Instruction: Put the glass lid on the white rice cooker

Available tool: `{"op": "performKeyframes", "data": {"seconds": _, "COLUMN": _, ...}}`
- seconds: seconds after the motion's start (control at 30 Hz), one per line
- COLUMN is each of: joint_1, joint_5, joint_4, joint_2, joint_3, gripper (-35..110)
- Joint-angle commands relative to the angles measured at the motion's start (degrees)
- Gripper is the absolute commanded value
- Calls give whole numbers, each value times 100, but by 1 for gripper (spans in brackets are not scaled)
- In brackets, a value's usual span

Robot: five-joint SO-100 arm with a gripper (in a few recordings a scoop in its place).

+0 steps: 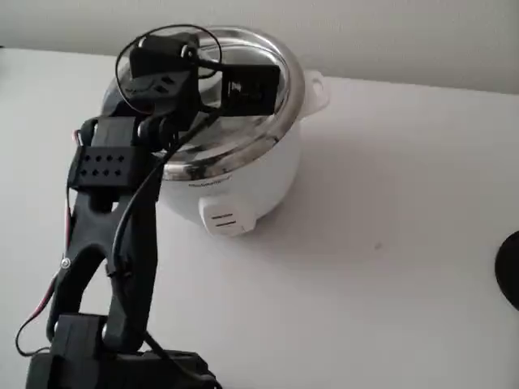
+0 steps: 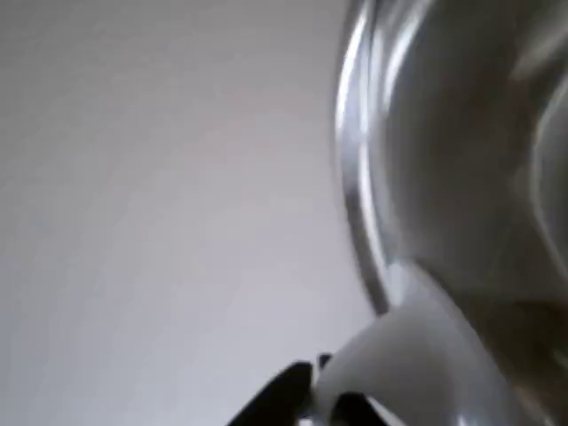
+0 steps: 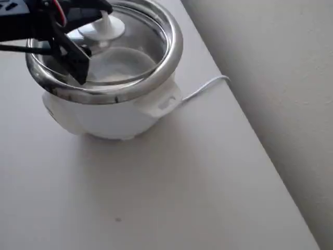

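Cooker (image 3: 112,117) is sitting on the white table (image 3: 171,198), near the table's far edge in the overhead view, with its steel rim (image 3: 174,44) shining all round and a white cord (image 3: 205,86) trailing from it toward the wall side. In the fixed view its front switch (image 1: 223,220) is facing the camera and one side handle (image 1: 316,85) is sticking out at the right.

Lid (image 3: 130,39) is lying inside that steel rim, on top of the cooker; whether it is fully seated I cannot tell. Its white knob (image 3: 104,28) is standing up at the centre, seen in the overhead view.

My gripper (image 3: 101,13) is reaching in from the upper left of the overhead view and is sitting right at the knob, with the dark fingers (image 3: 91,13) against the knob's stem. Whether my jaws are pinching the knob or standing just loose of it, I cannot tell from these pictures. In the wrist view the lid's metal edge (image 2: 355,177) is running down the frame, blurred, with a white shape below it that I am reading as the knob (image 2: 399,355).

In the fixed view my black arm (image 1: 105,243) is coming in from the upper left and bending over the cooker's top.
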Motion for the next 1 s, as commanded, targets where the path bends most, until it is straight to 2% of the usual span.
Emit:
{"op": "performKeyframes", "data": {"seconds": 0.0, "joint_1": -202, "joint_5": 18, "joint_4": -492, "joint_2": 176, "joint_3": -940, "gripper": 0}}
{"op": "performKeyframes", "data": {"seconds": 0.53, "joint_1": -97, "joint_5": 281, "joint_4": -229, "joint_2": 264, "joint_3": -1564, "gripper": 0}}
{"op": "performKeyframes", "data": {"seconds": 0.83, "joint_1": -35, "joint_5": 527, "joint_4": -246, "joint_2": 167, "joint_3": -1283, "gripper": 0}}
{"op": "performKeyframes", "data": {"seconds": 0.97, "joint_1": -26, "joint_5": 642, "joint_4": -615, "joint_2": 272, "joint_3": -686, "gripper": 0}}
